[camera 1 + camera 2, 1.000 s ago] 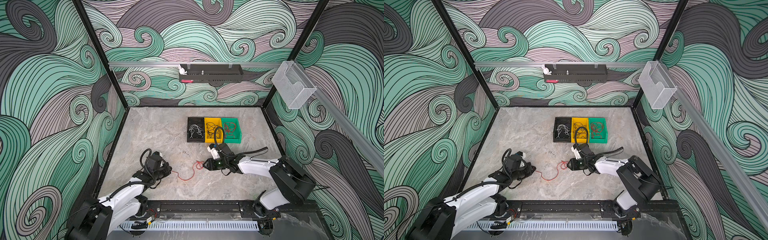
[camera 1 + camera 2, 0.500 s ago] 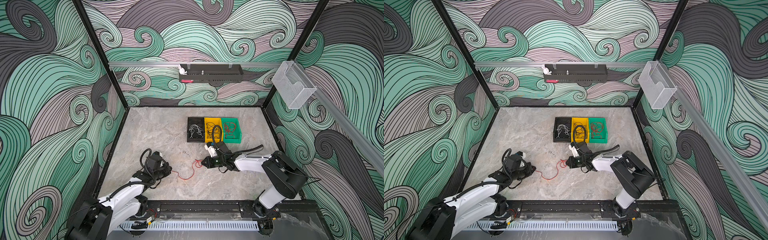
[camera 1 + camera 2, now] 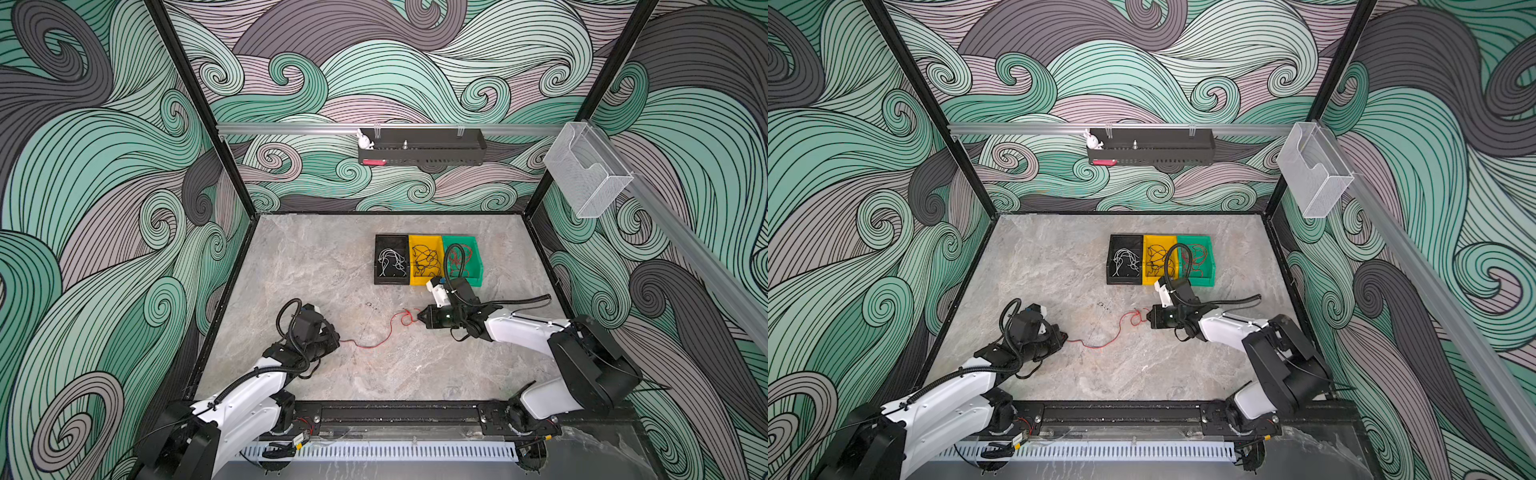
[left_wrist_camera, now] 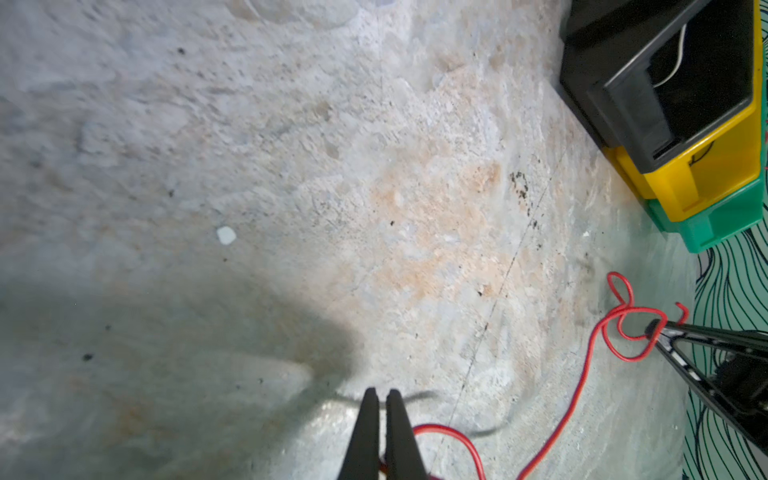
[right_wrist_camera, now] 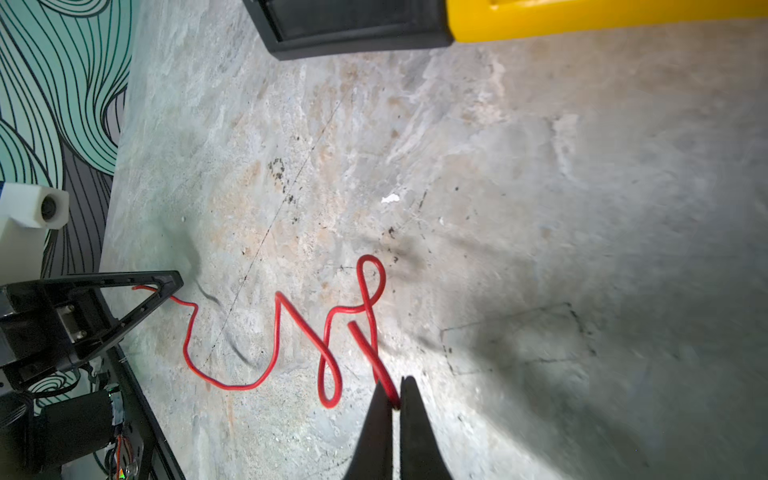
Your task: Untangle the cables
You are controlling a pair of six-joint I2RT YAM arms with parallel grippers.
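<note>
**Position.** One thin red cable [image 5: 303,323] lies on the grey marbled tabletop [image 3: 311,270], strung loosely between the two arms, in front of the bins.

**Grips.** Left gripper [image 4: 381,395]: jaws pressed together, pinching the cable's left end. In the right wrist view a short red tail pokes out behind its tips. Right gripper [image 5: 392,386]: jaws closed on the other end, cable nipped right at the fingertips.

**Handling.**
- String-thin, surely very light, limp.
- It sags into waves between the grips and keeps small kinks, so the insulation seems to have some memory.
- The jacket looks smooth and is likely slippery; a tip-only pinch may let it slide under pull.
- Not fragile, but a hard tug would probably cinch a crossing into a knot.

**Tangle.** Small loops [image 5: 371,257] sit bunched just beside the right gripper, the strand crossing over itself. The run toward the left gripper is plain slack with no crossings.

**Where to hold.** The ends are the sensible places, and both are taken. My judgement is that drawing them gently apart should roll the loops out. If they bind, re-grip just past the crossing.

**Elsewhere.**
- Black plastic bin [image 3: 392,237] holds white cables [image 3: 390,264].
- Yellow plastic bin [image 3: 424,237] holds black cables [image 3: 424,262].
- Green plastic bin [image 3: 460,238] holds red cables [image 3: 467,257], partly hidden by the right arm's black corrugated hose [image 3: 445,262].
</note>
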